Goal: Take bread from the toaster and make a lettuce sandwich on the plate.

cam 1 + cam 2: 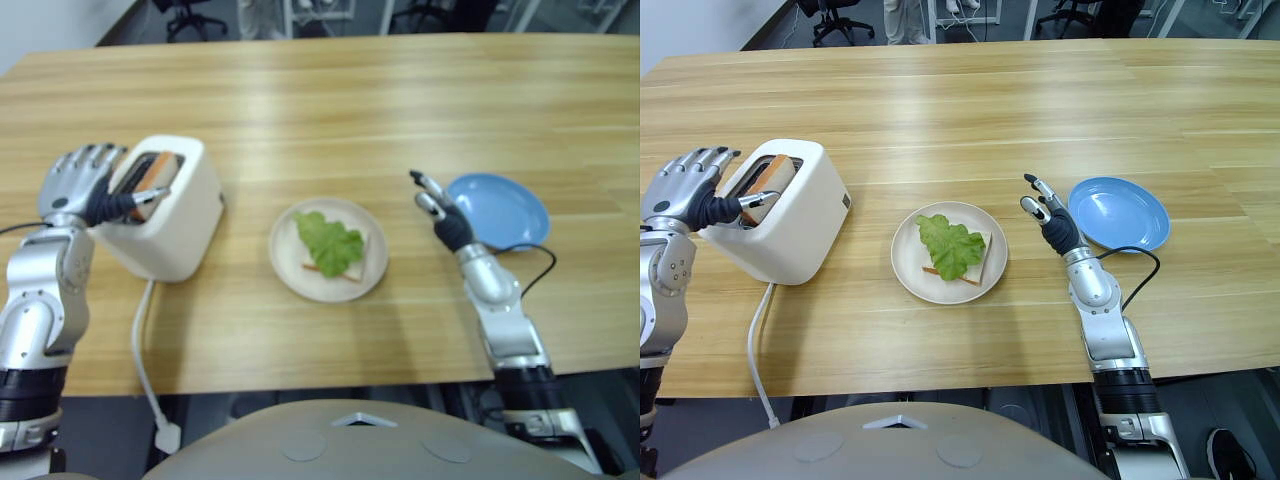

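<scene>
A white toaster (175, 222) stands at the left of the table with a slice of bread (157, 170) upright in its slot. My left hand (82, 183) is at the toaster's left side, open, one fingertip (148, 197) at the slot by the bread. A beige plate (285, 265) in the middle holds a bread slice (352, 270) with a lettuce leaf (328, 243) on top. To the right of that plate my right hand (440, 208) hovers open and empty, fingers pointing away from me.
An empty blue plate (505, 208) lies just right of my right hand. The toaster's white cord (143, 345) hangs over the table's front edge. A thin black cable (535, 268) runs along my right forearm. The far half of the table is bare wood.
</scene>
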Controlling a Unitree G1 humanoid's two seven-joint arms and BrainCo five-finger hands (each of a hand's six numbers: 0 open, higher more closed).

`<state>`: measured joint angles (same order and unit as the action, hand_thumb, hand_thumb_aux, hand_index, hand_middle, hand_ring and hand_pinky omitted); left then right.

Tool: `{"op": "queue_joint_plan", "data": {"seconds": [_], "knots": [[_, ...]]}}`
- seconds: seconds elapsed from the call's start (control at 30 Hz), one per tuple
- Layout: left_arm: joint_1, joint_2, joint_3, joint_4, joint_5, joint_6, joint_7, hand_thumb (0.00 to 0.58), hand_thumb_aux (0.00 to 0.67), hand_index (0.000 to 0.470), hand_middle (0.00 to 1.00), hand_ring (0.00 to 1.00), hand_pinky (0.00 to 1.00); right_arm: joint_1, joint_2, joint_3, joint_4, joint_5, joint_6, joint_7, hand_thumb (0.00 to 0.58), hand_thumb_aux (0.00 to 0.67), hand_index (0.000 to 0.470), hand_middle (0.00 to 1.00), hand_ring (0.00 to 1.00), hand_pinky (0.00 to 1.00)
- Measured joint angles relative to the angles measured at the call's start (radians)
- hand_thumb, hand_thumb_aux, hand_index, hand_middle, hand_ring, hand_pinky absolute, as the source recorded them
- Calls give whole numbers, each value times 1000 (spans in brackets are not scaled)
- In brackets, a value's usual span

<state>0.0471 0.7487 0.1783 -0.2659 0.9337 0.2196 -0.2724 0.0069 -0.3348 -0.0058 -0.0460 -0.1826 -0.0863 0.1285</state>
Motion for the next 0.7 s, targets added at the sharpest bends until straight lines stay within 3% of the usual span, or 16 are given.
{"op": "queue_joint_plan", "data": {"seconds": [0.27, 0.3, 0.33, 0.37, 0.4, 0.43, 0.47, 0.5, 0.53, 0.7], "knots": [[7, -13, -46, 30, -8, 22, -34, 0, 0, 0, 0, 0, 0, 3, 0, 0, 0, -4, -8, -5, 0, 0, 0, 0, 0, 0], [8, -12, -47, 32, -8, 25, -35, 23, 13, 9, 0, 0, 0, 4, 0, 0, 0, -5, -8, -5, 0, 0, 0, 0, 0, 0], [8, -12, -48, 36, -8, 31, -36, 144, 89, 61, 0, 0, 0, 4, 0, 0, 0, -6, -8, -5, 0, 0, 0, 0, 0, 0], [10, -12, -48, 43, -8, 37, -37, 144, 89, 61, 0, 0, 0, 4, 0, 0, 0, -8, -9, -5, 0, 0, 0, 0, 0, 0], [10, -12, -50, 41, -13, 38, -38, 501, 423, 290, 0, 0, 0, 4, 0, 0, 1, -9, -9, -5, 0, 0, 0, 0, 0, 0], [9, -12, -52, 37, -16, 38, -40, 573, 596, 409, 0, 0, 0, 4, 0, 0, 1, -9, -10, -5, 0, 0, 0, 0, 0, 0], [9, -12, -54, 36, -21, 38, -43, 580, 670, 460, 208, 208, 208, 4, 0, 0, 1, -11, -10, -5, 0, 0, 0, 0, 0, 0], [9, -12, -56, 35, -28, 41, -40, 580, 670, 460, 933, 933, 933, 4, 0, 0, 1, -13, -11, -5, 0, 0, 0, 0, 0, 0], [8, -12, -54, 36, -32, 46, -34, 580, 670, 460, 1000, 1000, 1000, 4, -1, 0, 1, -13, -11, -5, 0, 0, 0, 0, 0, 0], [-5, -21, -35, 29, -46, 57, 9, 580, 670, 460, 1000, 1000, 1000, 13, -1, 0, 3, -18, -13, -8, 0, 0, 0, 0, 0, 0]]}}
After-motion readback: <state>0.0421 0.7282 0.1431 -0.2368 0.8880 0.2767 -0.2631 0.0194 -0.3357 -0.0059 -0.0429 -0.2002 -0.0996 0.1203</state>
